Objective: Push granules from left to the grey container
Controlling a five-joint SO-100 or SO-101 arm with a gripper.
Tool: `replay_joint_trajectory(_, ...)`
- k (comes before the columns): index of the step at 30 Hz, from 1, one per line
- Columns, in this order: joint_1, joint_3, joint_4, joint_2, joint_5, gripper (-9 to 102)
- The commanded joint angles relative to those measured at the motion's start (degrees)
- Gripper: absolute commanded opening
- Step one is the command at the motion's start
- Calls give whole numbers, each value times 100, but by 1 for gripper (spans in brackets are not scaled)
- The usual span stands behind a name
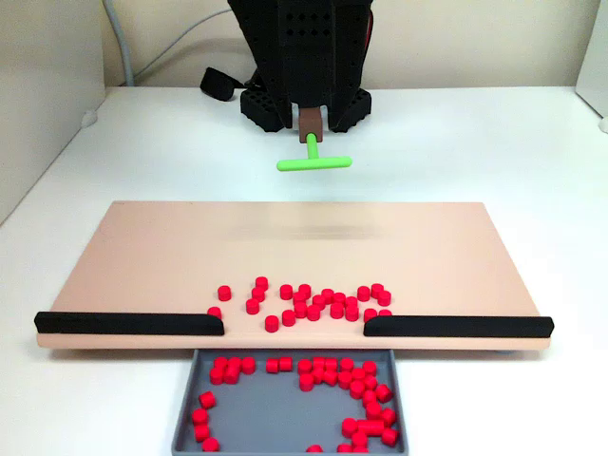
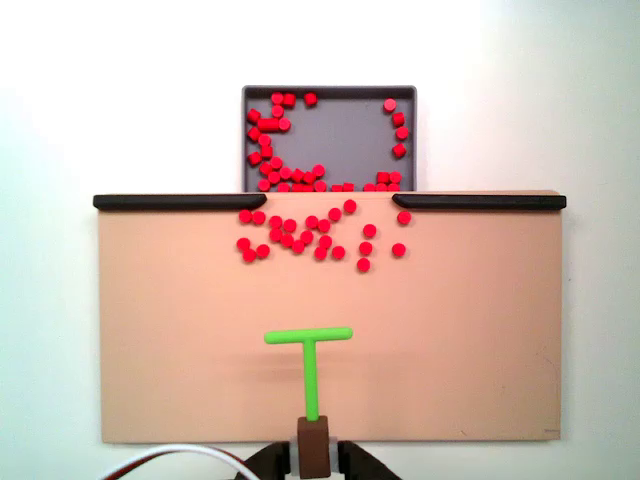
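Observation:
Many red granules (image 1: 304, 302) lie in a loose band on the tan board, by the gap between the two black rails; in the other fixed view this band of granules (image 2: 310, 235) sits just below the gap. More of them lie inside the grey container (image 1: 275, 408), which butts against the board's edge at that gap, seen as the grey container (image 2: 340, 135) at the top of the other view. My gripper (image 1: 311, 122) (image 2: 313, 450) is shut on the brown block of a green T-shaped pusher (image 1: 314, 162) (image 2: 308, 336). The crossbar is well short of the granules and touches none.
The tan board (image 1: 285, 247) (image 2: 430, 330) lies on a white table. Black rails (image 1: 128, 323) (image 1: 456, 326) line its edge on either side of the gap. The arm's black base (image 1: 304, 57) stands behind the board, with cables running off to the left.

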Motion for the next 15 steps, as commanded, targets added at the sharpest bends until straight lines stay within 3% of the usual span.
replay_joint_trajectory(1,26,-114,-35,193,-18,0)
replay_joint_trajectory(15,9,-114,-35,176,18,0)
